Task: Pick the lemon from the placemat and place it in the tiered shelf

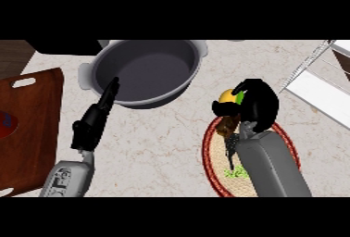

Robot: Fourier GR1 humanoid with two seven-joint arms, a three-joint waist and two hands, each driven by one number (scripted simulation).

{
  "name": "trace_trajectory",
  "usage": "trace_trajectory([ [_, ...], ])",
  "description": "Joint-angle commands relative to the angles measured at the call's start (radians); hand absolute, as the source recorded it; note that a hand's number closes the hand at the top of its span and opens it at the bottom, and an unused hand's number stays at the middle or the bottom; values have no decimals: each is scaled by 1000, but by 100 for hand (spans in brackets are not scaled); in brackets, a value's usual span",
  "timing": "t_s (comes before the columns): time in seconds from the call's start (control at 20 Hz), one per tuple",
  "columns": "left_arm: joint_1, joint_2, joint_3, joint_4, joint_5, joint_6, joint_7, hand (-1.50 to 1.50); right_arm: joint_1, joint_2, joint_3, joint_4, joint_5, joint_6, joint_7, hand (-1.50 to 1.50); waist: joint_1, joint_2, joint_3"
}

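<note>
**Right robot hand** [256,104]: black, curling its fingers and thumb round the lemon [228,96] and hiding most of it. Only a yellow side and a green patch are showing at the hand's left.

**Lemon:** sitting in that hand, showing just past the far end of the placemat [213,157], between pot and shelf.

**Placemat:** oval, woven tan with a red rim, lying on the marbled tabletop [164,139]. The right forearm is covering its middle and right side. A small green mark [236,173] is showing toward its near end. A brown patch [227,126] is lying below the hand, too hidden to name.

**Tiered shelf** [321,95]: white, with thin wire rails, standing at the upper right, near the hand. Bare tabletop is lying between them.

**Pot** [147,69]: grey, deep, with side handles, standing left of the lemon and apart from it.

**Left robot hand** [103,109]: stretching its fingers straight and holding nothing, its tips overlapping the pot's near rim.

**Cutting board** [31,134]: brown, with a slot handle, lying at the left edge. A blue and red patch [5,121] on it is being cut off by the view and cannot be read.
</note>
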Motion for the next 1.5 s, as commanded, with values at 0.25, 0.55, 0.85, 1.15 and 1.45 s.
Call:
trace_trajectory([
  [0.25,37,18,28,12,4,2,1,0,-251,7,9,26,162,-175,231,150,-32,-9,-4],
  [0.55,51,-3,5,-49,5,5,51,0,-391,7,-66,21,381,8,333,150,-41,-15,-4],
  [0.85,47,-2,13,-6,-22,28,6,0,-478,7,-96,1,527,86,366,150,-44,-12,-4],
  [1.15,43,6,28,9,-10,15,-4,0,-568,-35,-227,-3,597,228,278,150,-51,-11,-4],
  [1.45,6,-3,22,21,-11,8,15,0,-562,-55,-305,7,641,188,231,150,-50,-9,-4],
])
